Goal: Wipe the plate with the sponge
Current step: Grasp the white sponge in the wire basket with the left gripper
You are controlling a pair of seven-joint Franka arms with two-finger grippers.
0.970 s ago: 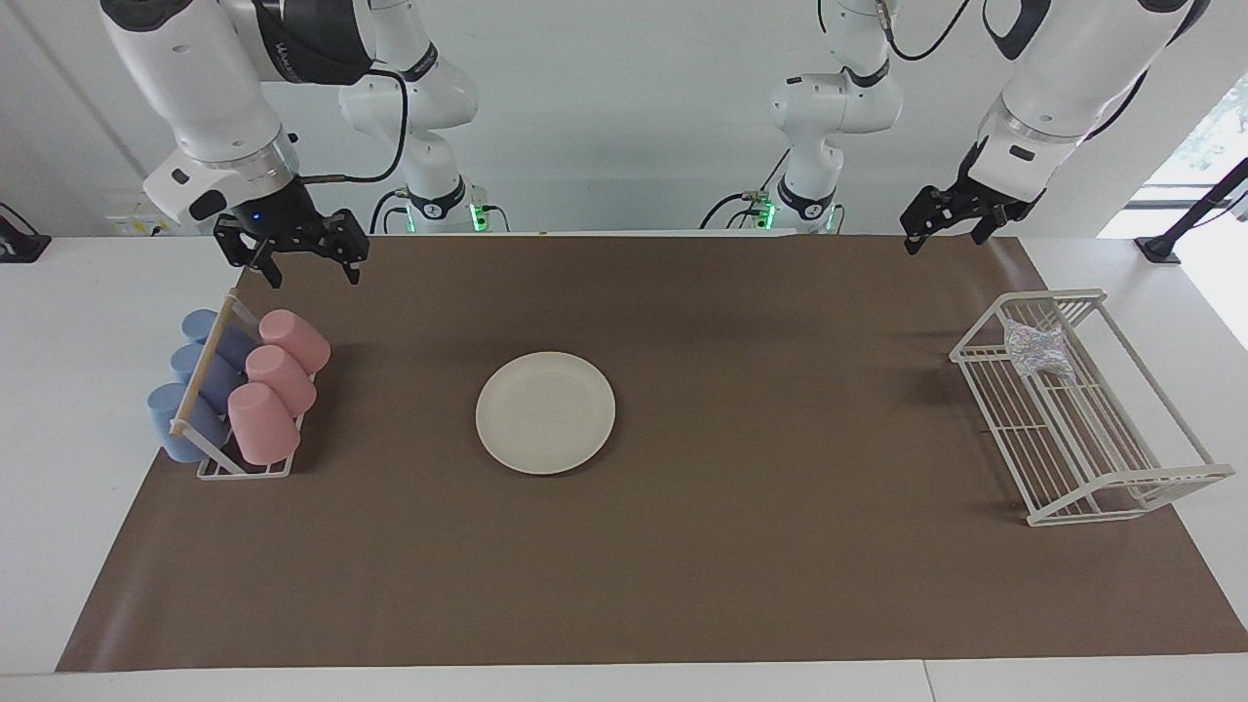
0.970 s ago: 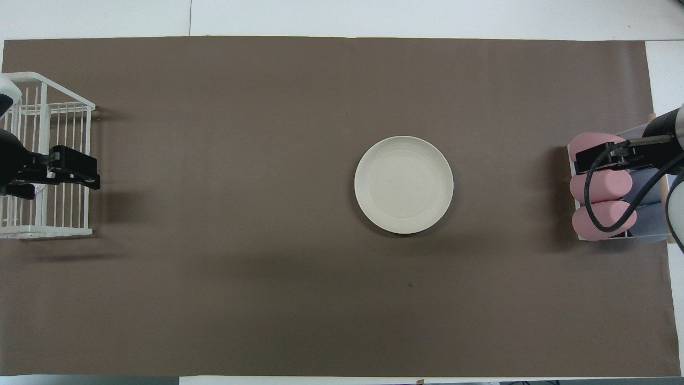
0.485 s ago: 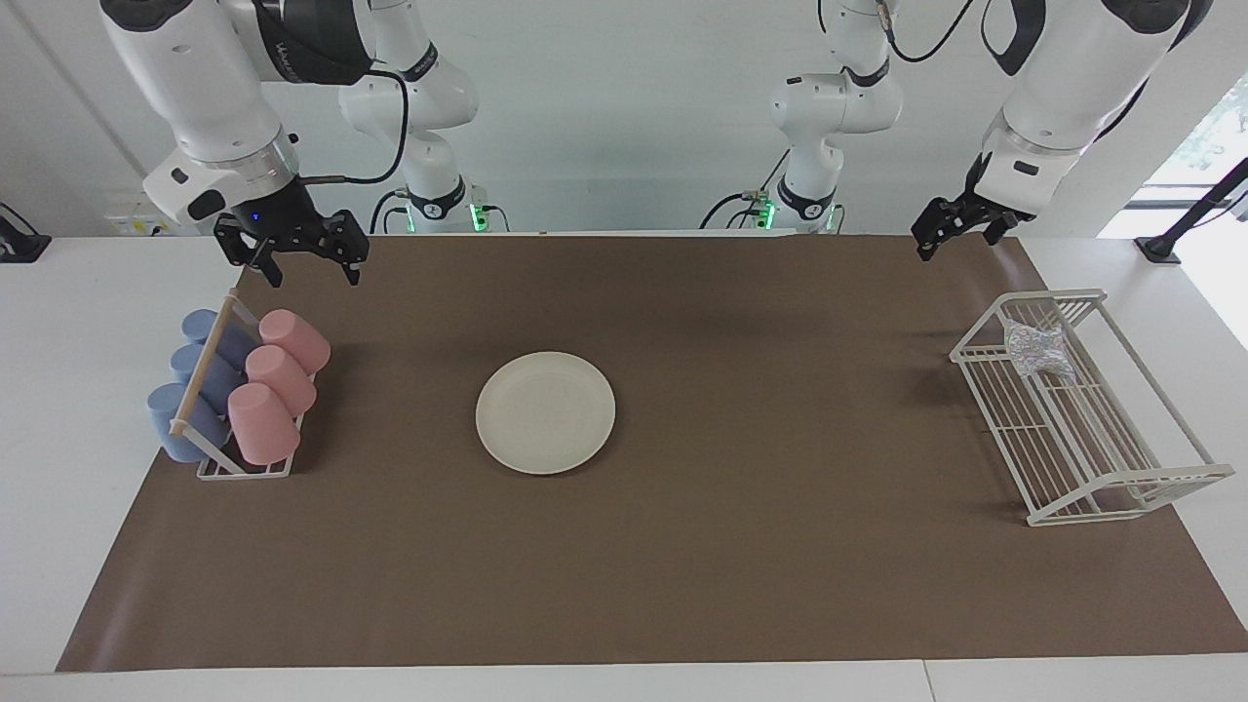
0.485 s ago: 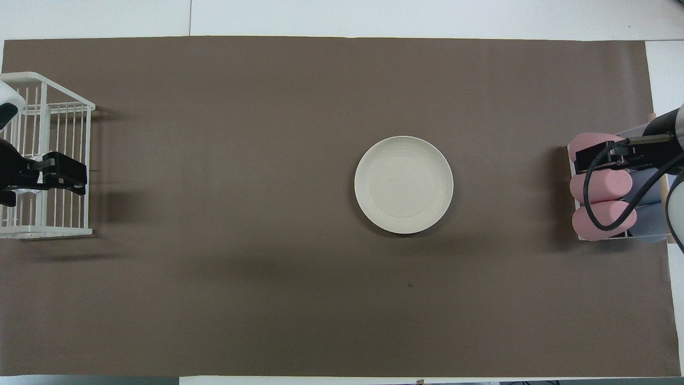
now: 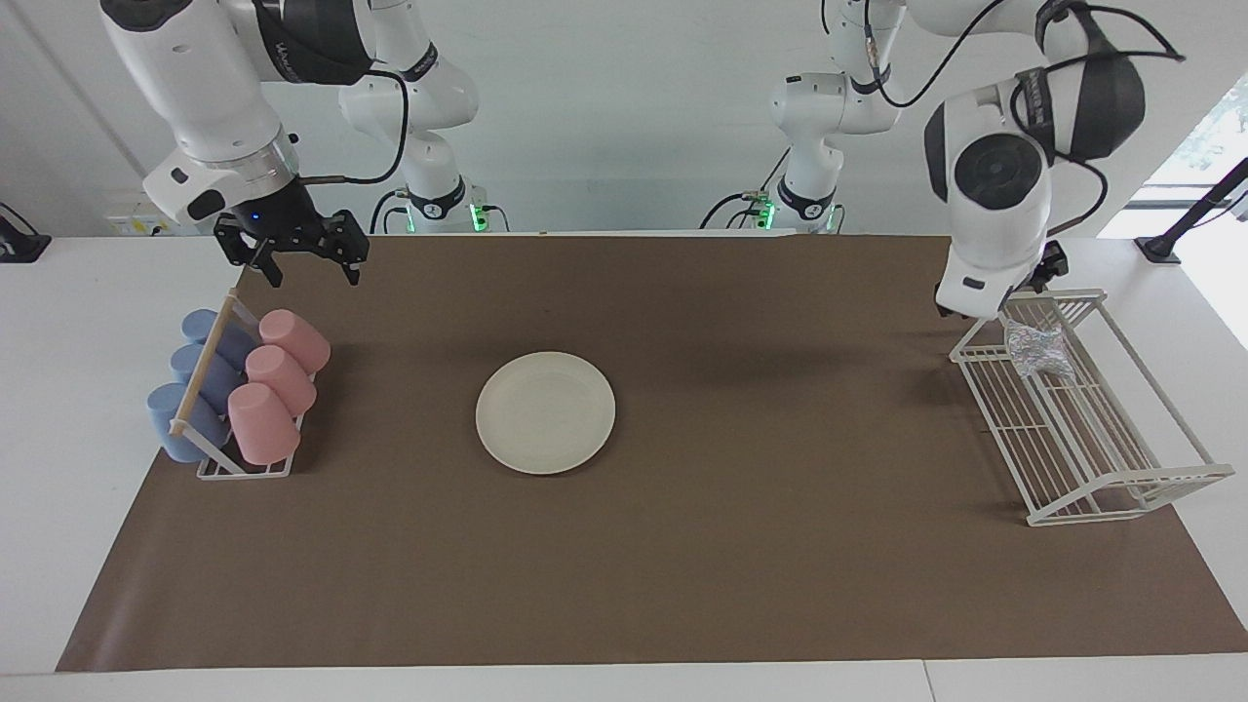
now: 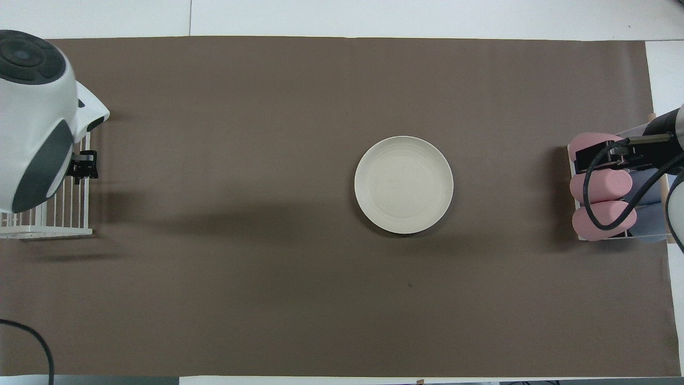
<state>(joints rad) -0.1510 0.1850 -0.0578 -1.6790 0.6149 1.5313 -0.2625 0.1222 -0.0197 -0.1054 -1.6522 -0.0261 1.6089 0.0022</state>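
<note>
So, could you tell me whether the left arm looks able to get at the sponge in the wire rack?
Probably yes: the left gripper hangs open above the sponge, and the wire rack is open-topped.

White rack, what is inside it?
The sponge lies inside the rack, at the end nearest the robots; the rest of its floor shows bare bars. The left claw hangs by that end, and the arm hides most of the rack from overhead.

The right gripper point(image 5: 297, 255) hangs at ten o'clock, fingers spread, pointing down. The left gripper point(image 6: 85, 166), at three o'clock, sits mostly hidden under its bent wrist.
</note>
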